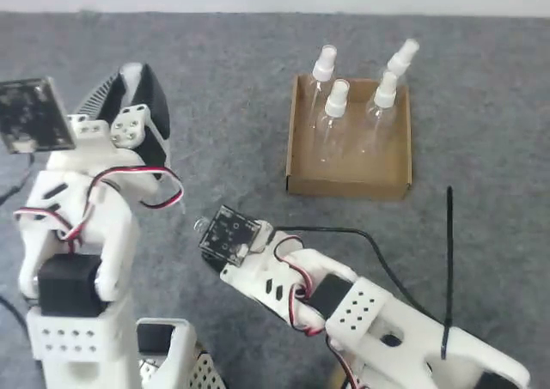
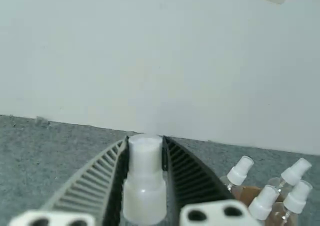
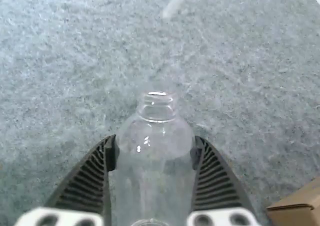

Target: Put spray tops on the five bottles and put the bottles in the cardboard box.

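Ribbed black fingers of my left gripper [image 2: 145, 140] clamp a smooth white spray top [image 2: 145, 186], well apart from the cardboard box [image 1: 348, 185]. My right gripper [image 3: 154, 145] grips a clear, uncapped bottle [image 3: 156, 111] near that box, over fuzzy grey carpet [image 3: 60, 61]. Four capped bottles [image 1: 333, 118] sit inside it.

Over on the left, the left arm [image 1: 77, 234] stands tall, wrist tipped forward. The left gripper [image 2: 145, 142] is raised and aimed toward the far side, its ribbed jaws pressed against a white spray top [image 2: 145, 186]. The right arm [image 1: 369, 312] lies low, stretched across toward its partner. The right gripper [image 3: 154, 148] angles downward, jaws clamped on the shoulders of a clear uncapped bottle [image 3: 156, 131].
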